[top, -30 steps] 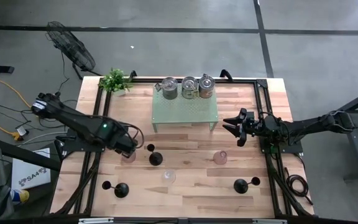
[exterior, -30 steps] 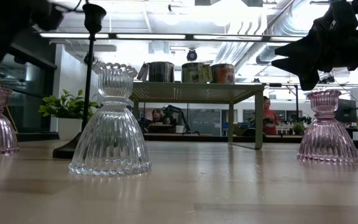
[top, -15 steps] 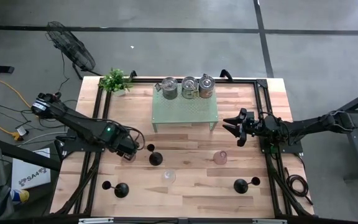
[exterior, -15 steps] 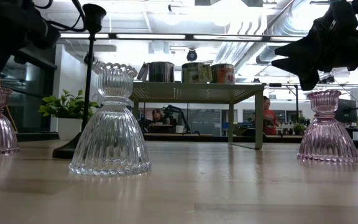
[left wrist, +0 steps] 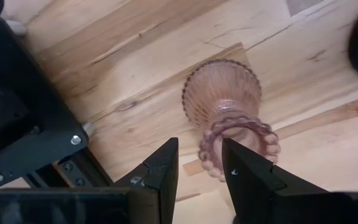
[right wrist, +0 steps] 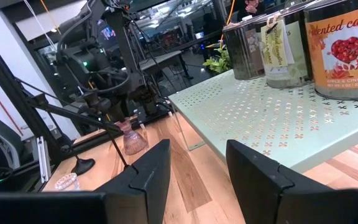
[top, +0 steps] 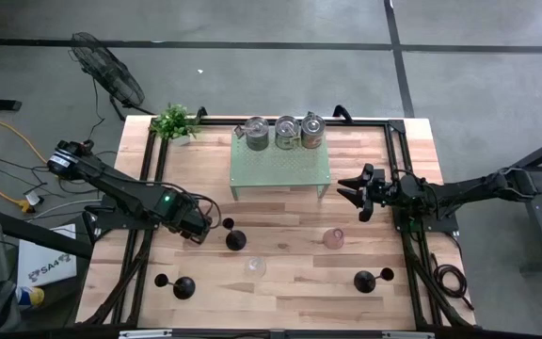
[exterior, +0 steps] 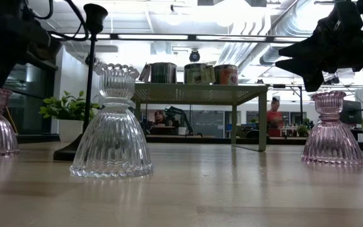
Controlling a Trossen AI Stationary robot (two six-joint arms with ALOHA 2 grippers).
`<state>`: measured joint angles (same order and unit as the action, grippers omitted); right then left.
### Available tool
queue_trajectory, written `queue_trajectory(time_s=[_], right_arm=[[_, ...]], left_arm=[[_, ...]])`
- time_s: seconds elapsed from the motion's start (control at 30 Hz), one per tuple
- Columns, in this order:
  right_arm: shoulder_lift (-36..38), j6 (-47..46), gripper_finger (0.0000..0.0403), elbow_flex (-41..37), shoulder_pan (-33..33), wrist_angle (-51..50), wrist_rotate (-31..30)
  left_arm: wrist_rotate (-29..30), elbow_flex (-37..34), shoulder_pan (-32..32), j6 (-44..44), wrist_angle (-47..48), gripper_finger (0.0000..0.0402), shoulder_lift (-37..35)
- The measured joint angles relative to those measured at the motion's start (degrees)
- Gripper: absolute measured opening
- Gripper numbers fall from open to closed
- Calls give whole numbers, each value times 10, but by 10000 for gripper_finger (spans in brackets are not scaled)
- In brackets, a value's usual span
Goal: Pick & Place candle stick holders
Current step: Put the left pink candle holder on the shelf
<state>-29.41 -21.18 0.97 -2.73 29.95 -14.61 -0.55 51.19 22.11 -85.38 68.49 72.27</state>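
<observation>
Black candle stick holders are seen standing on the wooden table (top: 280, 188): one at the middle (top: 235, 239), one near the front-left edge (top: 183, 288), one at the front right (top: 364, 280). Each stands upright on its domed base, the long axis along the thin stem, cup uppermost. The left gripper (left wrist: 197, 168) is held over a pink ribbed glass holder (left wrist: 229, 109), just beside the middle black holder; its fingers are spread and nothing is pinched. The right gripper (right wrist: 194, 168) waits beside the green perforated shelf (top: 280, 168), fingers apart, empty. An approach step is judged to be in hand. A descent and a closing on a stem would be called for next.
</observation>
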Motion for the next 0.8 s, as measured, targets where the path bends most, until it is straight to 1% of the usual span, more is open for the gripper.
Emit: queue_trajectory(time_s=[0.23,0.33,0.57,0.8], right_arm=[[0,0,148,0,0,0,0],[0,0,148,0,0,0,0],[0,0,148,0,0,0,0],[0,0,148,0,0,0,0]], left_arm=[[-4,-17,0,-5,-17,113,0],[-7,-23,0,-5,-26,95,0],[-11,-21,0,-4,-33,30,-3],[-13,-21,0,-4,-31,25,-22]])
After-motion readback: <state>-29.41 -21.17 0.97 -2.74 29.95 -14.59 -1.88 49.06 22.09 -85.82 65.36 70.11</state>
